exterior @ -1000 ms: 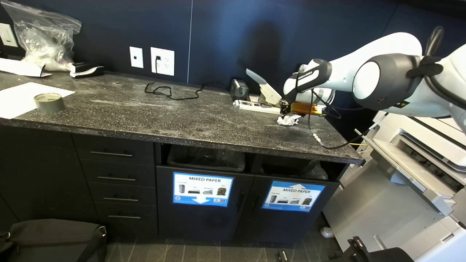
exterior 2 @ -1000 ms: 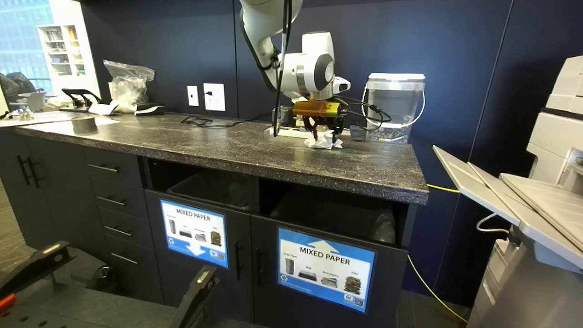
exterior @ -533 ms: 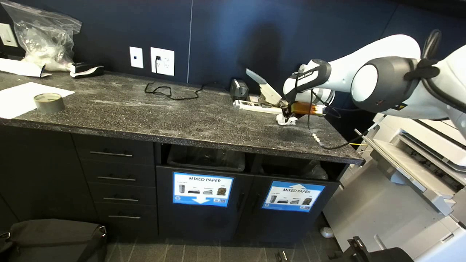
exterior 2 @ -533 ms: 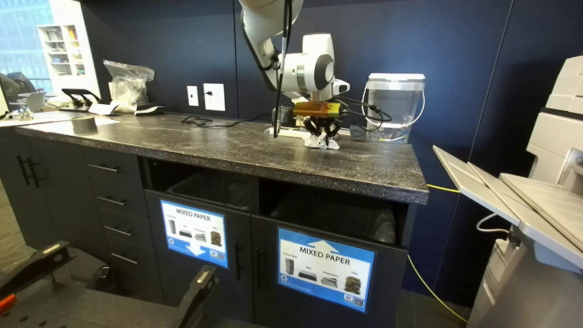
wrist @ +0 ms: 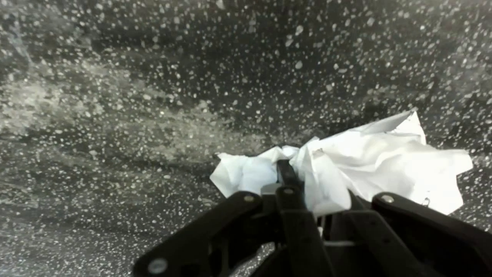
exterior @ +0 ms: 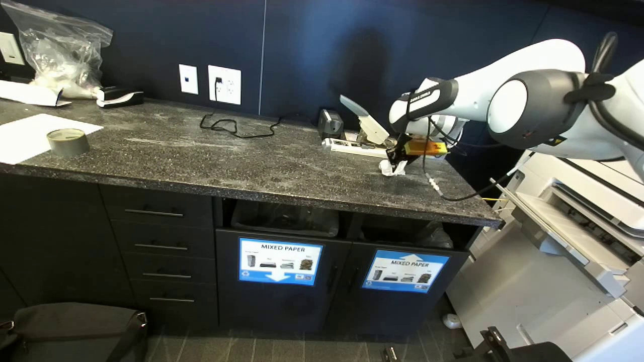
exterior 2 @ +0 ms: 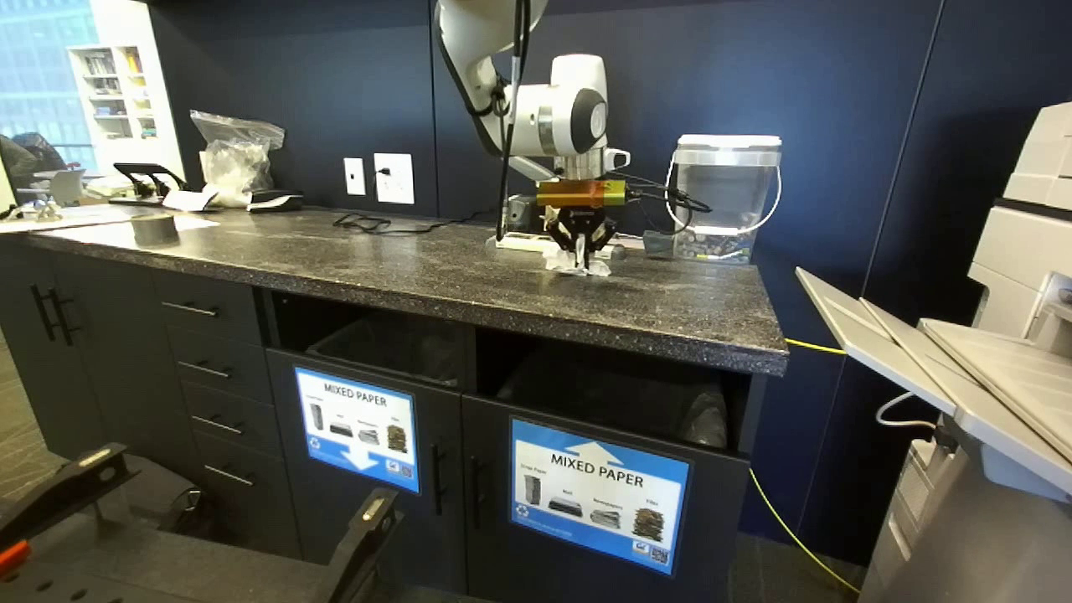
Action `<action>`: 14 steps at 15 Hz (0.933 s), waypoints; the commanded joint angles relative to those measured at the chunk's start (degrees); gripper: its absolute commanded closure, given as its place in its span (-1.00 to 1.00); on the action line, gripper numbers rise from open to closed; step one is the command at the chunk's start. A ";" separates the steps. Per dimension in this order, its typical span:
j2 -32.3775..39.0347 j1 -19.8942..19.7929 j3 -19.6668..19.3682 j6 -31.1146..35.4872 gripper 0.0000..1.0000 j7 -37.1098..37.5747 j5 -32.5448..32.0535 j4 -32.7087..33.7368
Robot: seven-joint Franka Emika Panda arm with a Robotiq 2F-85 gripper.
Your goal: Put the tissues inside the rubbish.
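Pinching a crumpled white paper tissue (wrist: 392, 165) by its gathered folds, the black two-fingered gripper (exterior 2: 581, 263) is found clenched upon it, more paper extending loose to one side. Tissue at the dark, speckled, stone-like countertop (exterior 2: 377, 264); whether touching or just clear cannot be determined. Judged light, soft, unlikely to slip and tolerant of squeezing; bunched folds appear the proper hold, thin edges being liable to tear.
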 commanded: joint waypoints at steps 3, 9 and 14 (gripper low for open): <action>-8.86 2.03 -1.02 0.19 0.78 0.09 -2.25 -15.80; -17.75 3.80 -2.83 1.29 0.78 3.47 -4.30 -29.96; -24.93 4.23 -3.26 4.93 0.78 5.41 -4.81 -42.82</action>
